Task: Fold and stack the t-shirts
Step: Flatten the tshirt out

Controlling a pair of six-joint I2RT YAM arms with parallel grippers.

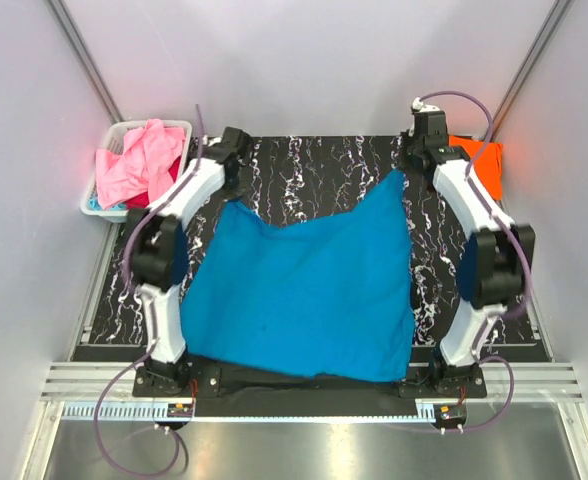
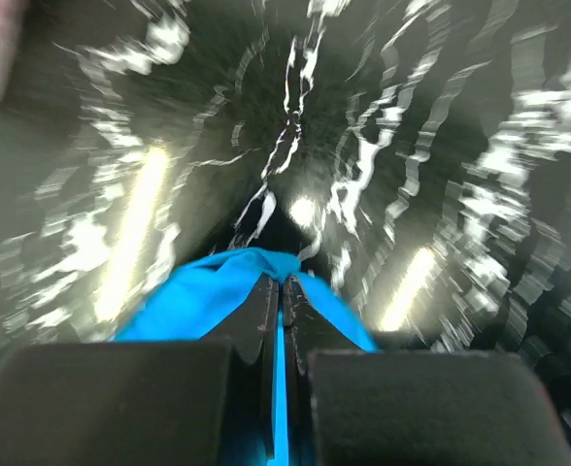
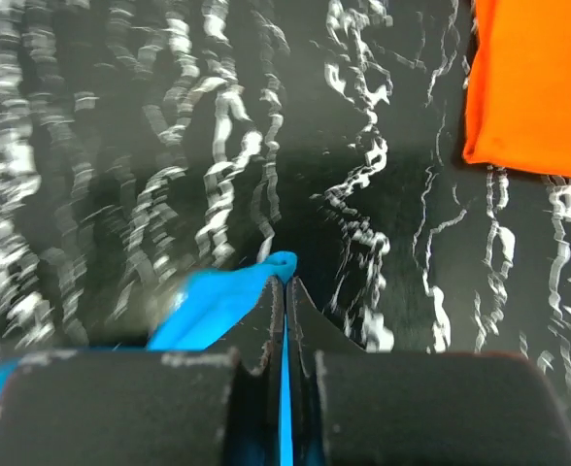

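From above, we see the blue shirt (image 1: 304,290) spread across the black marbled mat (image 1: 314,165). Its near edge lies by the arm bases, and its far edge is drawn up at both corners and sags between them. The left arm (image 1: 164,300) runs along the shirt's left side and the right arm (image 1: 474,320) along its right side, each reaching to a far corner. A folded orange shirt (image 1: 484,165) lies just beyond the blue shirt's far right corner. A white basket (image 1: 169,126) holding a pink shirt (image 1: 139,160) stands beyond its far left corner. In the blurred left wrist view, the left gripper (image 2: 282,282) is clamped tight on a fold of blue cloth, with bare mat beyond it. In the right wrist view, the right gripper (image 3: 285,282) is likewise pinched on a small peak of blue cloth, with the orange shirt off to its far right and apart from it. We judge that this is a straightening pull on the blue shirt. To do it well, we hold both pinches firm, spread the corners until the sag goes, and keep the two hands level and at one pace. We lay the shirt out flat, its far edge still at the far side, before letting go, and we stay clear of the orange shirt so that it lies undisturbed.
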